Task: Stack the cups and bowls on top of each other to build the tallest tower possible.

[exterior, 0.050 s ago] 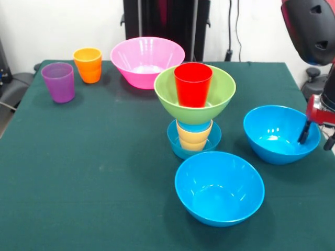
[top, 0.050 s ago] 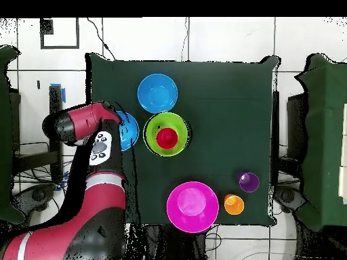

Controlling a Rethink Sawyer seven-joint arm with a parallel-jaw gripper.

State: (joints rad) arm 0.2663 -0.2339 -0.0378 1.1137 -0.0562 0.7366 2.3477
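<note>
The tower stands mid-table: a small blue bowl (exterior, 0.050 s ago: 178, 142) as its base, a yellow-orange cup (exterior, 0.050 s ago: 193, 137) in it, a blue cup in that, a green bowl (exterior, 0.050 s ago: 220, 97) on top, and a red cup (exterior, 0.050 s ago: 193, 83) upright inside the green bowl (top, 0.050 s ago: 177, 126). One large blue bowl (exterior, 0.050 s ago: 219, 187) sits in front of the tower. At the right is a second large blue bowl (exterior, 0.050 s ago: 275, 133). My gripper (exterior, 0.050 s ago: 317, 138) is open and straddles its right rim, one finger (exterior, 0.050 s ago: 304, 134) inside the bowl and the other outside. In the overhead view the arm covers part of this bowl (top, 0.050 s ago: 129, 132).
At the back stand a large pink bowl (exterior, 0.050 s ago: 147, 60), an orange cup (exterior, 0.050 s ago: 88, 65) and a purple cup (exterior, 0.050 s ago: 58, 82). The table's right edge runs close to my gripper. Green cloth (exterior, 0.050 s ago: 94, 172) shows at the front left.
</note>
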